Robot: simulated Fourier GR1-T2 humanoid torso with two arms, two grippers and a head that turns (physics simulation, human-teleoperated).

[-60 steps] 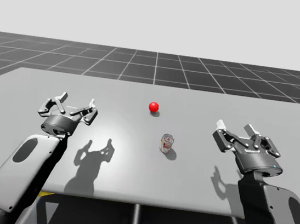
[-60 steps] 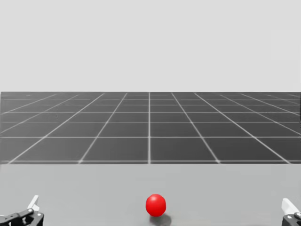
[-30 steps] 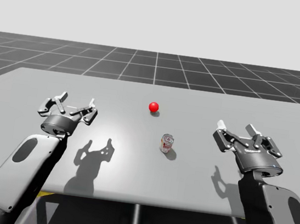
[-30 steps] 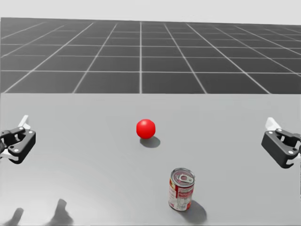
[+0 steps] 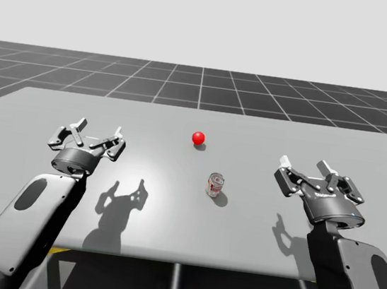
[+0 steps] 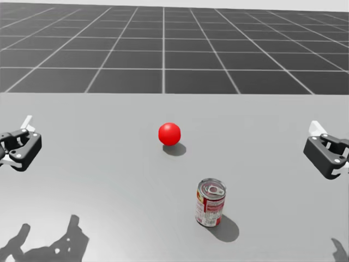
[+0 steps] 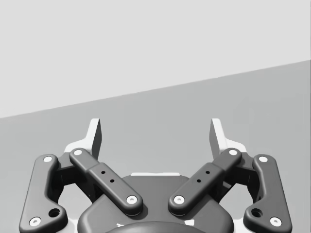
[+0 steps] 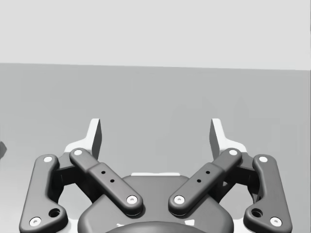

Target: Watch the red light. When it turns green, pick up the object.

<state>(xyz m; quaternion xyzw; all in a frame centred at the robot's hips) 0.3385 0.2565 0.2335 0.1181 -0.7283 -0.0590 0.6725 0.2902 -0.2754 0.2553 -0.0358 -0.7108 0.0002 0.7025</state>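
Observation:
A red ball-shaped light [image 5: 198, 138] [image 6: 169, 134] rests on the grey table [image 5: 171, 206] near its middle. A small red and white can [image 5: 215, 184] [image 6: 210, 203] stands upright a little nearer to me and to the right of the light. My left gripper [image 5: 88, 138] [image 7: 155, 136] hovers open over the table's left part, well away from the can, with nothing between its fingers. My right gripper [image 5: 305, 171] [image 8: 155, 136] is open too, over the right part, also apart from the can.
The table's far edge [image 6: 163, 93] meets a dark gridded floor [image 6: 163, 49] beyond. Shadows of both arms fall on the table near its front edge [image 5: 178, 262].
My head has turned downward, so the can and more of the table have come into the head view. The light stays red. Neither arm has moved.

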